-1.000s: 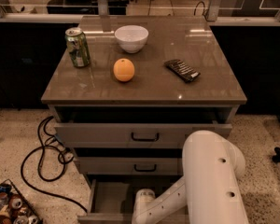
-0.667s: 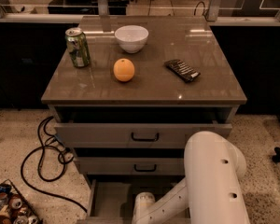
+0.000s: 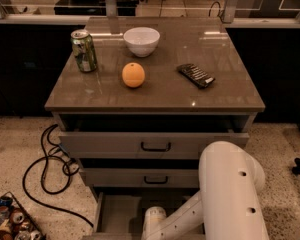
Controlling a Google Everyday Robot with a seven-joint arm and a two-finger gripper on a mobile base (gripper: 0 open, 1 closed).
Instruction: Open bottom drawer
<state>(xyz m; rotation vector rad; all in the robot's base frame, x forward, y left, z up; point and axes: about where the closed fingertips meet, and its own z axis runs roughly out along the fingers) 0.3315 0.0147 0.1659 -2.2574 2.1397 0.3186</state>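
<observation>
The bottom drawer (image 3: 119,210) of the grey cabinet stands pulled out, and its empty inside shows from above. Its front lies at the picture's lower edge, so its handle is out of view. My white arm (image 3: 230,194) reaches down from the right, and its wrist (image 3: 153,220) hangs over the drawer's front part. My gripper is beyond the wrist, below the lower edge, and does not show.
The top drawer (image 3: 155,145) and middle drawer (image 3: 145,178) are each slightly ajar. On the cabinet top sit a green can (image 3: 84,50), a white bowl (image 3: 141,40), an orange (image 3: 133,75) and a black flat object (image 3: 196,75). A black cable (image 3: 42,171) and a basket of cans (image 3: 10,221) lie on the floor at left.
The bottom drawer has slid a little further out toward the camera. The wrist has moved slightly with it.
</observation>
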